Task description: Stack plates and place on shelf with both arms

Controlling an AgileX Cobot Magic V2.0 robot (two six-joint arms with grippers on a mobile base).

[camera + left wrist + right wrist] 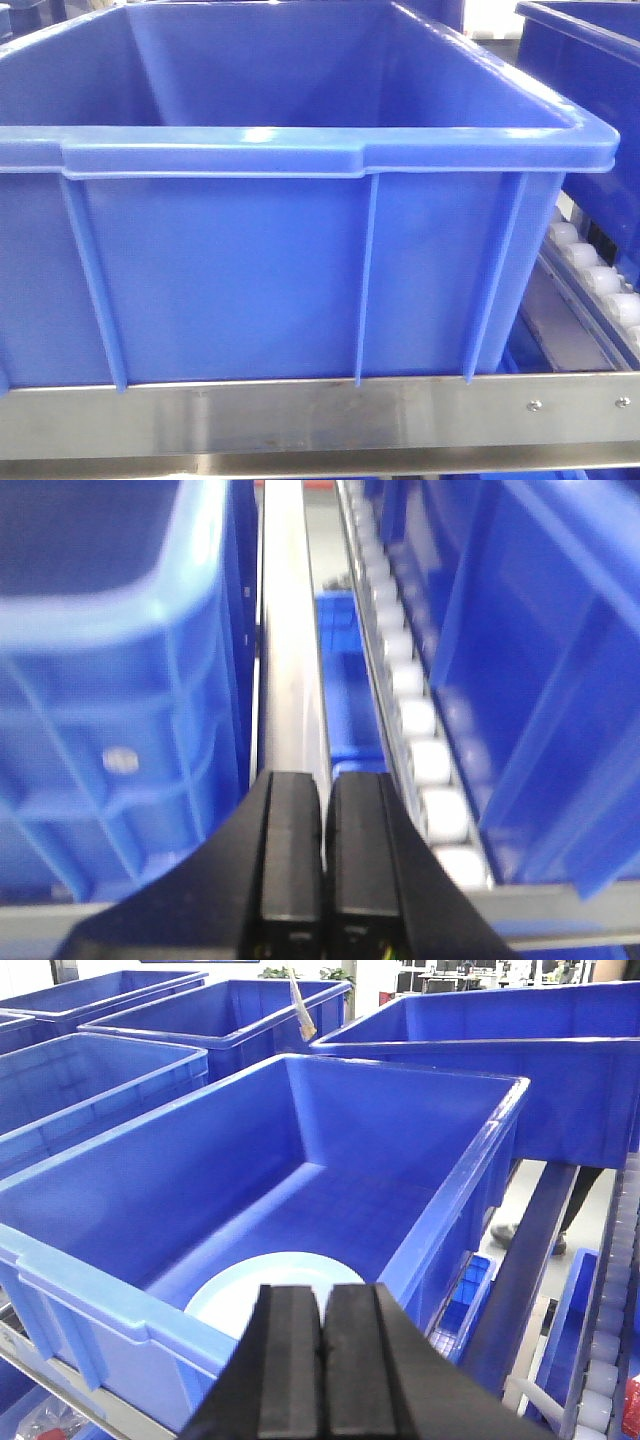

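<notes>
Both grippers pressed together, holding nothing: left gripper [323, 865] sits over the steel rail [290, 660] btwn two blue crates, w/ white rollers [425, 750] just beside. Right gripper [321, 1355] hangs at the near rim of a big blue crate [120, 1210]. A pale plate [250, 1285] lies flat on that crate's floor; can't tell if it's one or two stacked. Front view: crate sits on the shelf [300, 415].

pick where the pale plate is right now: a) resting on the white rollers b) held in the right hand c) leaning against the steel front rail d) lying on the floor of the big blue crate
d: the right wrist view shows the plate lying flat on the bottom of the blue crate, just beyond the shut, empty right hand, well away from the rollers.
</notes>
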